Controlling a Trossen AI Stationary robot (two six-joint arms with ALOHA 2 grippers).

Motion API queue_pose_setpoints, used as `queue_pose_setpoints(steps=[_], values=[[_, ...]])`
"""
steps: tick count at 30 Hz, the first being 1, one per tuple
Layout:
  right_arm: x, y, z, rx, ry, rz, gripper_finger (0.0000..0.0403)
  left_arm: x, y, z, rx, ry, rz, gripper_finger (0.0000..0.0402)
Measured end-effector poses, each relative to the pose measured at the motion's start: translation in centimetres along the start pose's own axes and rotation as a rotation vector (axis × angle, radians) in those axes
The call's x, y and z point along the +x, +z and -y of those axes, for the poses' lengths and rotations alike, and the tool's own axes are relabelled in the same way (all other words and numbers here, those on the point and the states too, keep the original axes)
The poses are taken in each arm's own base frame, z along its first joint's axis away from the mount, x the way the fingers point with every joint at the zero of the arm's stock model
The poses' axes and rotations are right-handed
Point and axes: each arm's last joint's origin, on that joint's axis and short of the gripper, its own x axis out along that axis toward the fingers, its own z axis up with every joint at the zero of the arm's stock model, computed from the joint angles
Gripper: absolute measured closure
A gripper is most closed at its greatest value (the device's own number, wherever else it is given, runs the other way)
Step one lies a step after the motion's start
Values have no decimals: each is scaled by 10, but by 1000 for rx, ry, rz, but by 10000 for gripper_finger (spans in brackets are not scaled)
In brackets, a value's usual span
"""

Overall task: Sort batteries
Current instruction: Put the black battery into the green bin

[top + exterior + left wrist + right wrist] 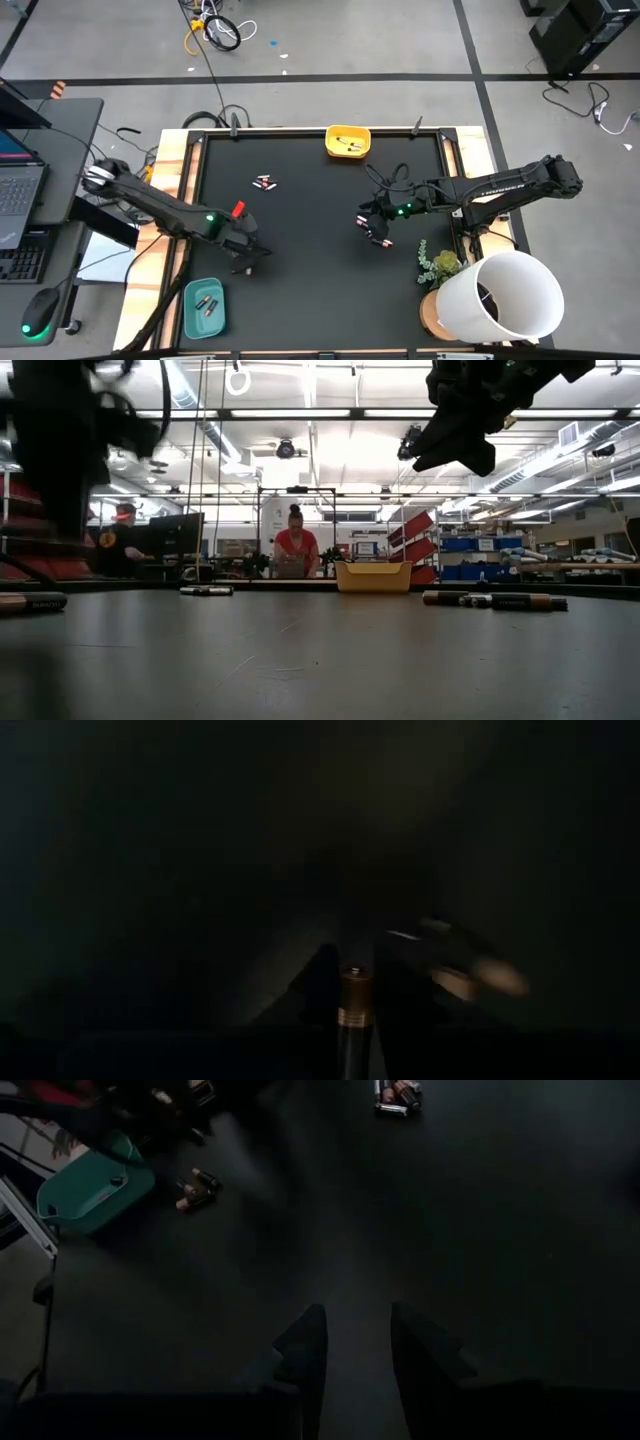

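At seven o'clock on the counter (pixel 310 230), two batteries (pixel 207 303) are held by the teal tray (pixel 189 318), while a copper-topped battery (pixel 354 1005) is clamped in the left gripper (pixel 243 262) beside it.

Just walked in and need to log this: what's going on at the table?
Battery sorting. The left pincer, low near the teal tray, is shut on a copper-and-black battery. The right pincer hovers open and empty over the mat. The yellow tray already holds some; silvery batteries remain loose.
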Motion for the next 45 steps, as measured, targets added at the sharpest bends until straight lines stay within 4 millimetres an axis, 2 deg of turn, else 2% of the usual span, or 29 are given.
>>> queue_pose_setpoints(steps=[2, 6, 10, 12, 20, 24, 29, 33, 41, 45], values=[[0, 0, 0, -11, 0, 0, 302, -21, 0, 3, -23, -126, 12, 352], [0, 1, 2, -38, -4, 2, 302, -51, -13, 11, -81, -349, -35, 352], [1, 3, 5, -51, -16, 8, 302, -65, -32, 30, -154, -508, -86, 352], [1, 5, 7, -52, -24, 12, 302, -66, -45, 39, -168, -526, -128, 352], [2, 14, 13, -66, -24, 67, 302, -48, -88, 59, -195, -351, -224, 352], [2, 18, 13, -54, 7, 90, 302, -29, -100, 59, -245, -333, -208, 352], [2, 19, 11, -32, 43, 98, 302, -4, -113, 50, -296, -313, -218, 352], [1, 18, 8, -11, 66, 85, 302, 9, -120, 44, -310, -302, -226, 352], [1, 17, 6, 4, 74, 81, 302, 22, -124, 34, -311, -248, -224, 350], [1, 17, 6, 6, 73, 81, 302, 24, -124, 30, -339, -215, -229, 317]])
